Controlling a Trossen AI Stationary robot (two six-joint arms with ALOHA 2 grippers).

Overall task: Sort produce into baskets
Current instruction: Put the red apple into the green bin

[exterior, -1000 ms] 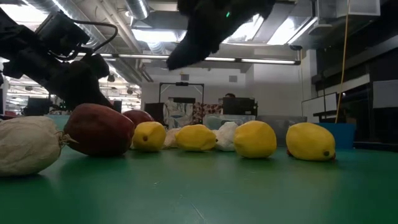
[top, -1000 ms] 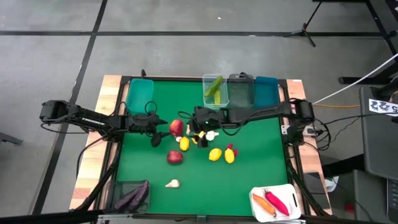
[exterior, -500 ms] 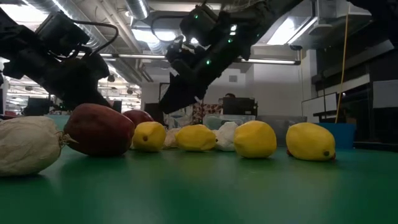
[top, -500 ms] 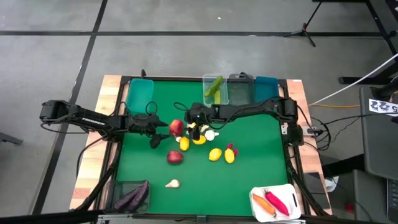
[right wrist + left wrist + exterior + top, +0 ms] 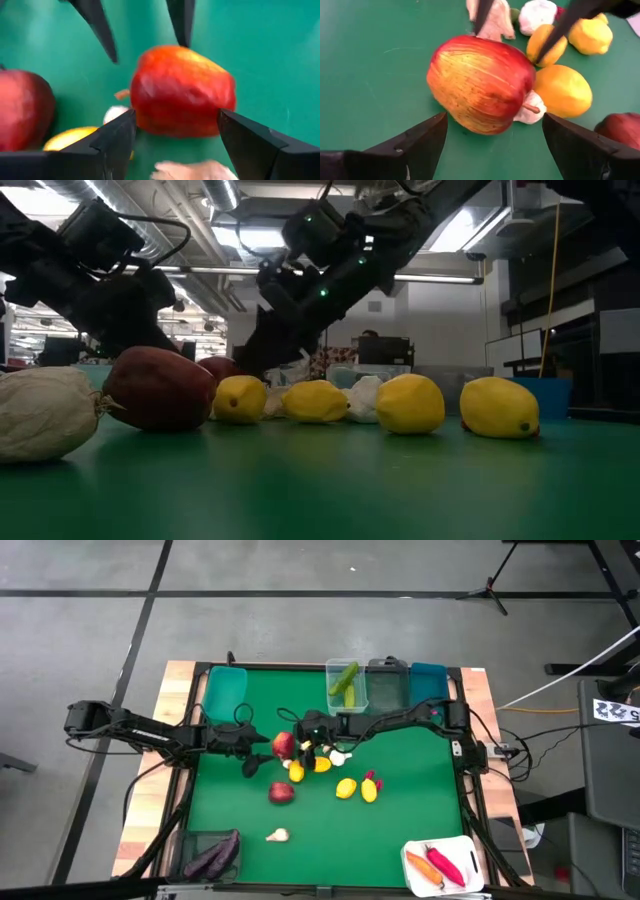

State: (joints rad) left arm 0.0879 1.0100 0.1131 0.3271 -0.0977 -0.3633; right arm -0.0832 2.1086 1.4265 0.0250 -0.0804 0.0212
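A red apple (image 5: 284,745) rests on the green table among lemons and garlic. My left gripper (image 5: 262,752) is open at the apple's left, and its fingers stand on either side of it in the left wrist view (image 5: 494,119). My right gripper (image 5: 303,738) is open at the apple's right, fingers also flanking it (image 5: 176,114); I cannot tell whether they touch it. A second apple (image 5: 282,793) lies nearer. Several lemons (image 5: 346,788) and a garlic bulb (image 5: 341,755) lie close by.
Along the far edge stand a teal bin (image 5: 225,690), a clear bin with cucumbers (image 5: 346,685), a dark grey bin (image 5: 388,687) and a teal bin (image 5: 428,685). Eggplants lie in a dark bin (image 5: 213,855) near left. A white bin (image 5: 440,865) holds a carrot and a red pepper. A garlic bulb (image 5: 277,834) lies loose.
My right gripper has gone toward the table's left and down, closing on the red apple from its right side. The apple and the other produce have stayed where they were.
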